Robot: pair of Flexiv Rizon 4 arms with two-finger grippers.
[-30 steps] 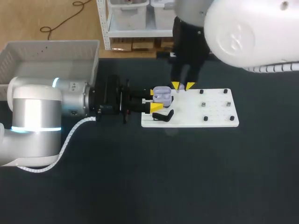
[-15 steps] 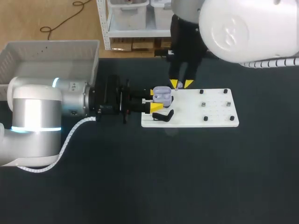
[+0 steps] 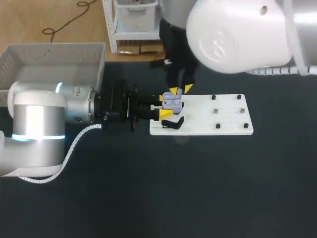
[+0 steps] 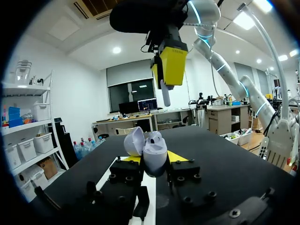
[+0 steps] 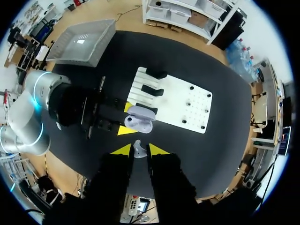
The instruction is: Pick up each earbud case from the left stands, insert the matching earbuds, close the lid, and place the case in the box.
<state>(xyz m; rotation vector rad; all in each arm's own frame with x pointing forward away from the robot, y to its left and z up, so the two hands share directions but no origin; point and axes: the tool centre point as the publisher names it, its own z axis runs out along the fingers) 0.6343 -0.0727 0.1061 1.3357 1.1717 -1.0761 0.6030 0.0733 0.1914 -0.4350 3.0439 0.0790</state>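
The right hand (image 5: 139, 150) is clenched on a small pale earbud (image 5: 138, 147), whose slim end hangs free below the yellow tips. It hovers just above the lavender earbud case (image 5: 139, 119). The left hand (image 3: 167, 105) grasps the case from two sides, and the lid (image 4: 133, 140) is swung open and tilted back.

In the head view the case sits over the left end of the white board (image 3: 225, 121). The right hand is just at the case's 1 o'clock and a black stand (image 3: 173, 123) is just beside it at 6 o'clock. The grey box (image 3: 49, 59) lies well apart at 10 o'clock, across the dark bench (image 3: 148, 188).

The earbud looks light, hard and glossy, so it is likely to slip or twist in a pinch. Holding its thicker end leaves the slim end free to lead into the socket. The case is probably a stiff, smooth, rounded shell that could rotate under a downward push. It is best held across the lower half, clear of the lid. The open lid's hinge seems the fragile part, so seating the earbud and closing the lid call for gentle pressure.
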